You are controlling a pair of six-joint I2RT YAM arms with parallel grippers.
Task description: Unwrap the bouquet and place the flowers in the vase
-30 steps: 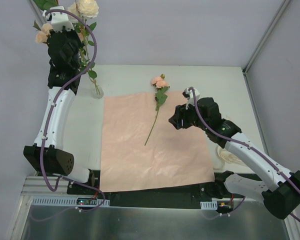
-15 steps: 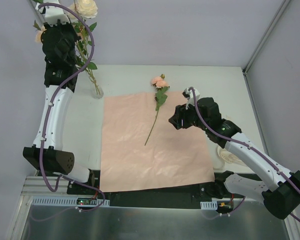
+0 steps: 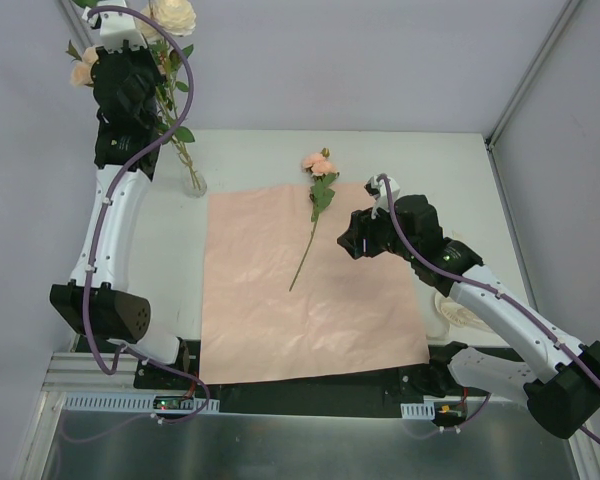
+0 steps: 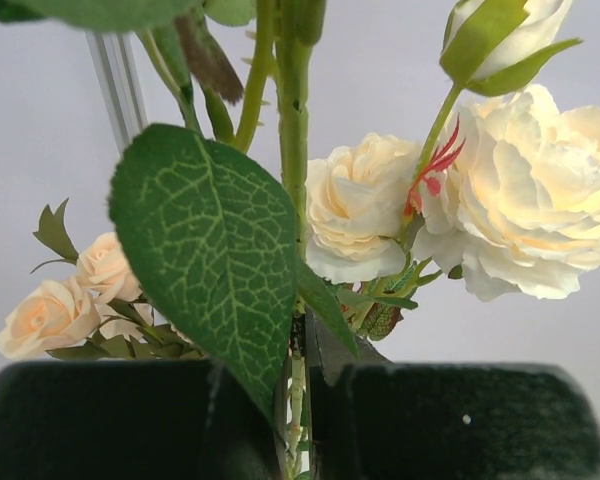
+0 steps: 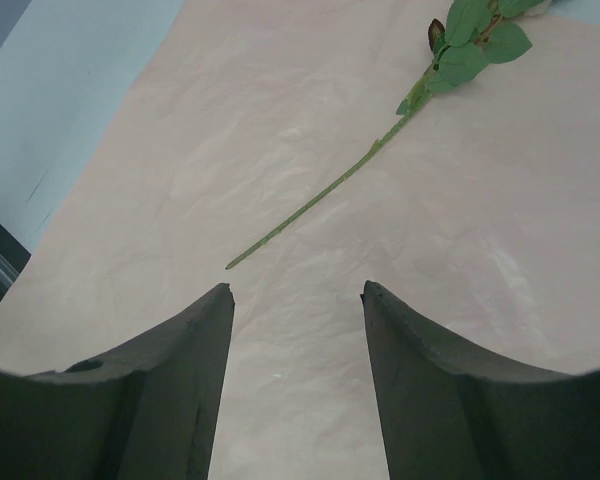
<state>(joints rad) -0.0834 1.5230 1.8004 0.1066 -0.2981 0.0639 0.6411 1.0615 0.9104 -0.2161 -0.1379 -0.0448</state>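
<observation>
The left gripper [image 4: 298, 405] is closed on a green flower stem in front of the cream-white and peach artificial roses [image 4: 520, 200], high at the rear left. The roses' stems run down into the small narrow clear glass vase [image 3: 195, 184], which stands just beside the far left corner of the flat pink paper sheet [image 3: 280, 310]. The right gripper [image 5: 297, 290] is partly open and empty above the sheet. One peach long-stemmed rose [image 3: 312, 222] lies on the sheet, its bloom past the far edge
</observation>
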